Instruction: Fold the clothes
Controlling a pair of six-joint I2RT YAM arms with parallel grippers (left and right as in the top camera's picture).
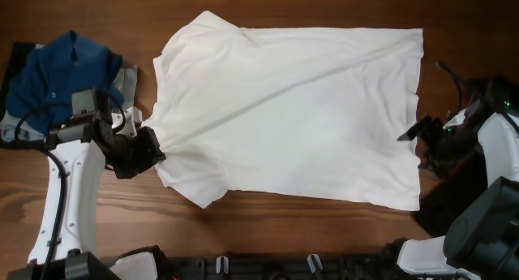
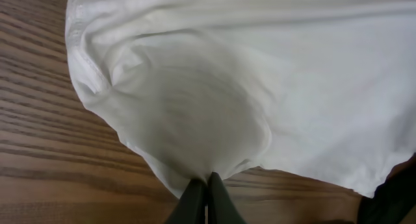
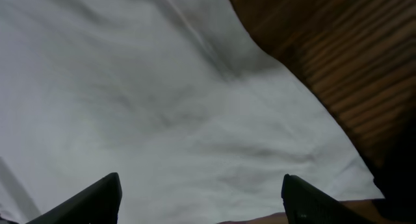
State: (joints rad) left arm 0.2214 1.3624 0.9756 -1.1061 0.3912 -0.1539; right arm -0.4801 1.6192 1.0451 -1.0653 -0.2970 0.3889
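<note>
Shirt: white shirt (image 1: 300,118), spread flat on the desk (image 1: 268,231), stretching between the two sets of fingers.
Left fingers (image 2: 208,193): pinched shut on a bunch of its edge cloth, creases fanning away from them.
Right fingers (image 1: 423,148): spread apart, holding nothing, over the opposite edge.
Handling: looks light, limp, quick to wrinkle.
Hold: probably best at edges and corners, both sides together.
Aside: blue garment (image 1: 69,69) heaped behind the left fingers.

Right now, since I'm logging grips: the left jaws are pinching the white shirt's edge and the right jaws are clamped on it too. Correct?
Only the right side is wrong. The left gripper does pinch the white shirt, but the right gripper has its jaws wide open over the cloth, gripping nothing; the right wrist view shows it.
</note>
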